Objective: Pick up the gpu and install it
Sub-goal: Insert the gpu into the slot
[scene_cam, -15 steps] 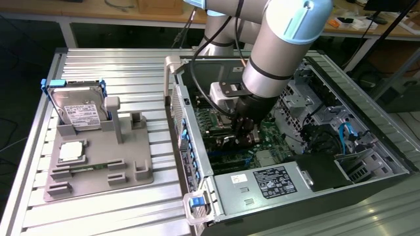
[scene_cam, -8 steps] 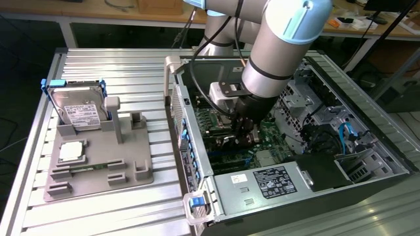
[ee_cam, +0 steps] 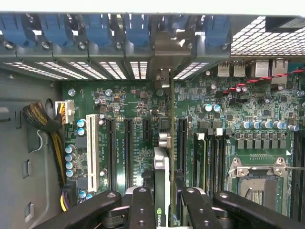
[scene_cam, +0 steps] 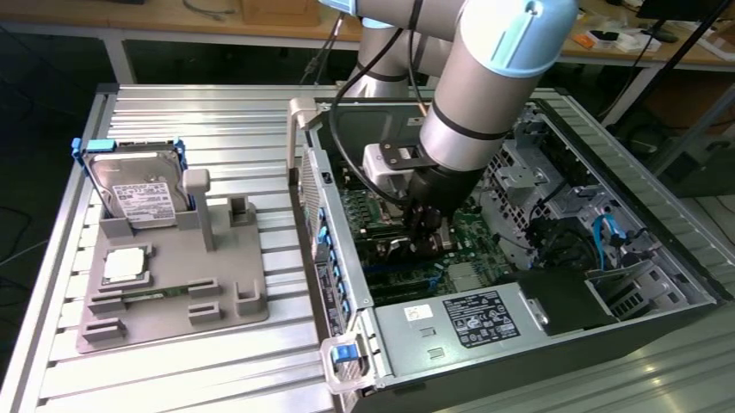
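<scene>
My gripper [ee_cam: 163, 196] is shut on the gpu [ee_cam: 162, 164], a thin dark card seen edge-on with a green logo near my black fingers [ee_cam: 142, 200]. The card points down at the green motherboard [ee_cam: 128, 100], between two long black slots [ee_cam: 181, 143]. Its silvery end bracket [ee_cam: 163, 52] stands against the case's rear slot openings. Whether the card sits in a slot I cannot tell. In the exterior view the gripper [scene_cam: 421, 239] reaches deep into the open computer case [scene_cam: 336, 225] with the gpu [scene_cam: 397, 247] under it.
On the exterior view's left a grey fixture plate [scene_cam: 230, 314] holds a silver hard drive [scene_cam: 140, 196] in a blue frame and a small square chip [scene_cam: 124, 266]. Inside the case are the power supply [scene_cam: 460, 320], drive cages [scene_cam: 540, 185] and blue cables [scene_cam: 605, 234].
</scene>
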Motion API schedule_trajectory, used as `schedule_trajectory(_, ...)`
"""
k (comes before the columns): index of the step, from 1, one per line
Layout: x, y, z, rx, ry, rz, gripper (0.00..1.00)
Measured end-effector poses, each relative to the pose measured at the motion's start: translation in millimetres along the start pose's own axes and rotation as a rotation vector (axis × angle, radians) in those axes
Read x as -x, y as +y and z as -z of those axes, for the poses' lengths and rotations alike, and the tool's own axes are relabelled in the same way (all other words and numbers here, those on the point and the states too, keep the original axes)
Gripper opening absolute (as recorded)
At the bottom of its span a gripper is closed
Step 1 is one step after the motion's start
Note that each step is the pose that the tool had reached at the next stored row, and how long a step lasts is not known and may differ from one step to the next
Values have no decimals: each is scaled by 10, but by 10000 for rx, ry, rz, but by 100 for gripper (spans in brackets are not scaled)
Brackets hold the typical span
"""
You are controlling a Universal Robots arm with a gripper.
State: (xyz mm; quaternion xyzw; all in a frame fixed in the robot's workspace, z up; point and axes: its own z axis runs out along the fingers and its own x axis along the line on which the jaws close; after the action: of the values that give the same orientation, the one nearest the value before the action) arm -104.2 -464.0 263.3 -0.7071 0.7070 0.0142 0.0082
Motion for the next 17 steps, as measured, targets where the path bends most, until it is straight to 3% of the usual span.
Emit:
schedule_trajectory(8,1,-4,1,6,131,-33,27)
schedule_trajectory(17,1,-16,-1,21,135,-38,27)
